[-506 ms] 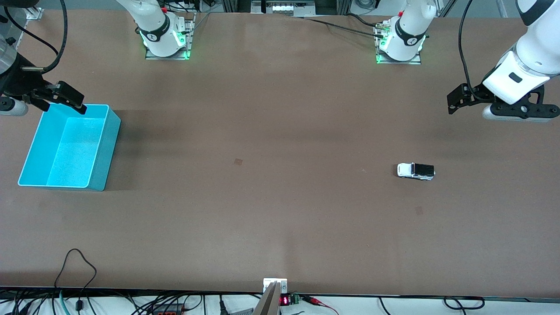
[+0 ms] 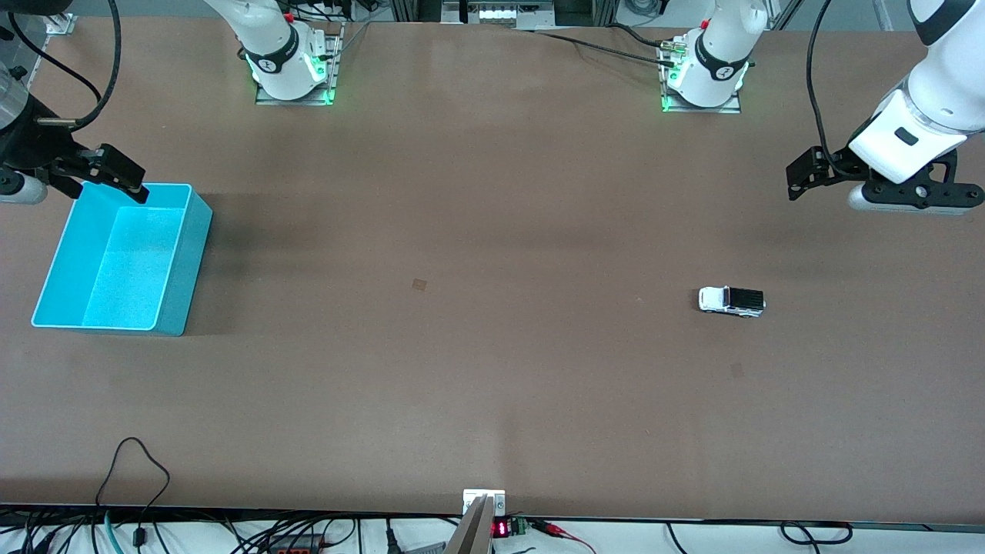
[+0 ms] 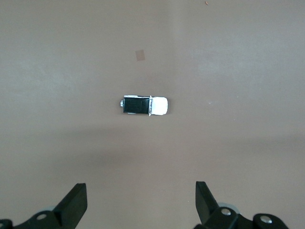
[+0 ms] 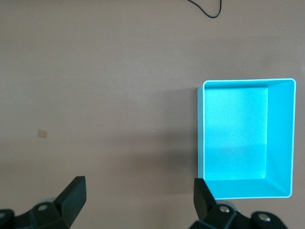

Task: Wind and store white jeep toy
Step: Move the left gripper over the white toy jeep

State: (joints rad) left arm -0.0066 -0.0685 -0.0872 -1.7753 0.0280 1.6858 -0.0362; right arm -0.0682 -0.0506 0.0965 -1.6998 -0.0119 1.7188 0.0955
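The white jeep toy [image 2: 731, 301], with a black rear roof panel, stands on the brown table toward the left arm's end. It also shows in the left wrist view [image 3: 144, 105]. My left gripper [image 2: 798, 178] hangs open and empty over bare table, apart from the jeep; its open jaws show in the left wrist view [image 3: 140, 188]. The turquoise bin [image 2: 192, 254] is empty at the right arm's end and shows in the right wrist view [image 4: 279, 138]. My right gripper [image 2: 125, 175] hangs open and empty over the bin's corner; it also shows in the right wrist view [image 4: 139, 183].
The arm bases [image 2: 292, 73] [image 2: 704, 77] stand along the table edge farthest from the front camera. A black cable loop [image 2: 137, 462] lies near the front edge. Small square marks [image 2: 419, 285] [image 2: 737, 370] are on the tabletop.
My right gripper has drifted slightly toward the right arm's end of the table. The jeep and the bin have not moved.
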